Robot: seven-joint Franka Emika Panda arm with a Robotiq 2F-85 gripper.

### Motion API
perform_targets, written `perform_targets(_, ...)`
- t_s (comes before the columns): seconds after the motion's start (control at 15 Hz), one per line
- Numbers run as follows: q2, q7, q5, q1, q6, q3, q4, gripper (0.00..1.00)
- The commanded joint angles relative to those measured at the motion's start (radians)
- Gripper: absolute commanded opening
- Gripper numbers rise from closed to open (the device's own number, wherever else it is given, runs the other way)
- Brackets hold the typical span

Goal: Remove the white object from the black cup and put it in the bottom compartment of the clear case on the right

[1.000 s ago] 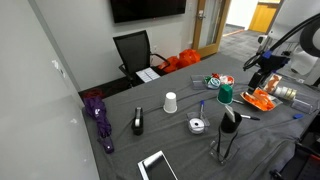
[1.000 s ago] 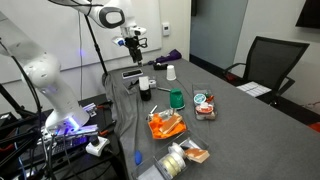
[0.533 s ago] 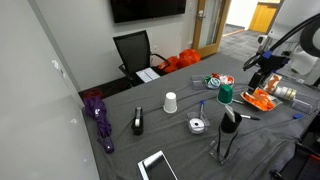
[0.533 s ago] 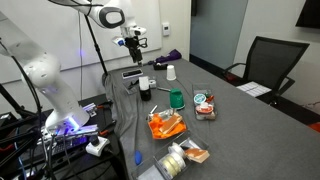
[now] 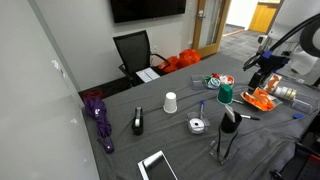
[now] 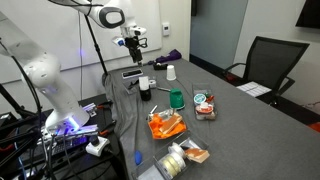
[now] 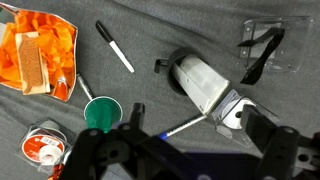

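Gripper (image 6: 133, 42) hangs high in the air, well above the gray table (image 6: 250, 130). In the wrist view its 2 dark fingers (image 7: 95, 155) sit far apart at the bottom edge. Nothing is held between them.

The white object (image 7: 205, 85) is in the black cup (image 7: 176, 70) and sticks out of the cup's mouth. In both exterior views the cup stands upright on the table. The gripper is well apart from the cup and from the white object.

A green cup (image 7: 100, 112) stands near the black cup. A black marker (image 7: 115, 46) lies flat on the table between the black cup and an orange tray (image 7: 40, 60). The tray has orange and brown things in it.

The clear case (image 6: 204, 103) lies on the table just beside the green cup. Small red and green things show inside it. I cannot tell which part of it is the bottom one.

A white paper cup (image 5: 170, 102) stands by itself, away from the others. A flat white roll (image 5: 197, 125) lies between the paper cup and the black cup. A purple umbrella (image 5: 98, 118) lies near the table's edge. A black chair (image 5: 133, 50) stands behind the table.
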Motion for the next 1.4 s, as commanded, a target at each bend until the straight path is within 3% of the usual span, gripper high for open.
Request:
perform_targets(0.0,0.047,0.08,-0.031,0.004,-0.018,0.03,0.023,1.0)
perform_targets(0.33,0.146,0.357,-0.128,-0.005,-0.011,0.113,0.057,1.0)
perform_targets(0.67,0.279,0.588,-0.157,0.01,0.01,0.129,0.122,1.0)
perform_targets(1.33,0.443,0.764,-0.225,0.069,0.015,0.073,0.212,1.0)
